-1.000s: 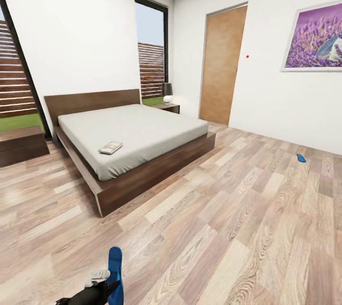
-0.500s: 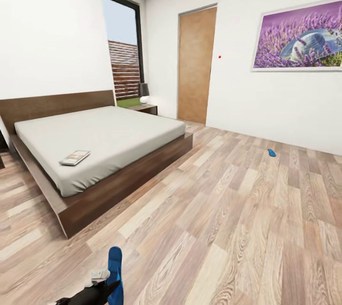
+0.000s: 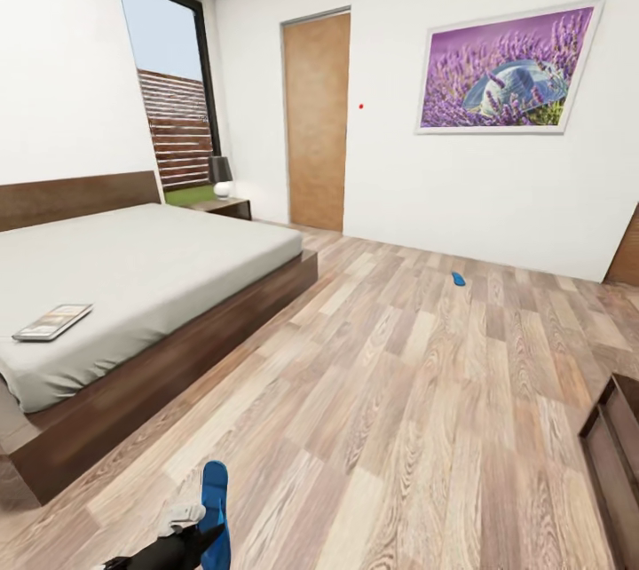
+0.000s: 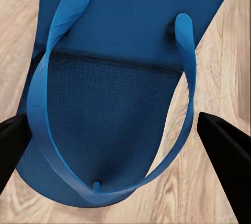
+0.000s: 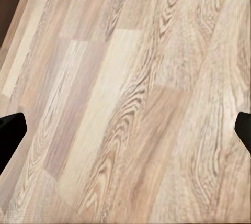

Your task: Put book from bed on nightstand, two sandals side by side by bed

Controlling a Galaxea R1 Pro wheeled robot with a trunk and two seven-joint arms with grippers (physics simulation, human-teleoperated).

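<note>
**Ana:** Sandal (image 3: 214, 512) in the left gripper (image 3: 191, 534), low at the head view's bottom edge, long axis running away from the robot, one rounded end pointing up toward the room. In the left wrist view the blue sole (image 4: 120, 103) sits between the two black fingertips (image 4: 225, 150), thong straps facing the camera, with wood floor behind it.

**Ben:** And the jaws?

**Ana:** Spread about as wide as the sole, one tip at each edge. Whether they actually press it, I cannot tell. Right gripper (image 5: 125, 130): dark tips far apart at the frame's sides, nothing between them but floor planks (image 5: 130, 98).

**Ben:** Further out?

**Ana:** Second sandal (image 3: 458, 279) lies flat on the floor well across the room, below the lavender picture (image 3: 506, 68), long axis pointing roughly toward that wall. Book (image 3: 51, 322) lies flat on the bed (image 3: 160, 250), near its floor-side edge. Nightstand (image 3: 217, 207) stands beside the headboard with a lamp (image 3: 220, 175) on it, near the door (image 3: 315, 122).

**Ben:** Against a second ago?

**Ana:** Whole view has swung right: bed, door and picture slid left, and a dark wooden piece (image 3: 617, 455) has entered at lower right. The held sandal sits in the same spot in the frame.
</note>
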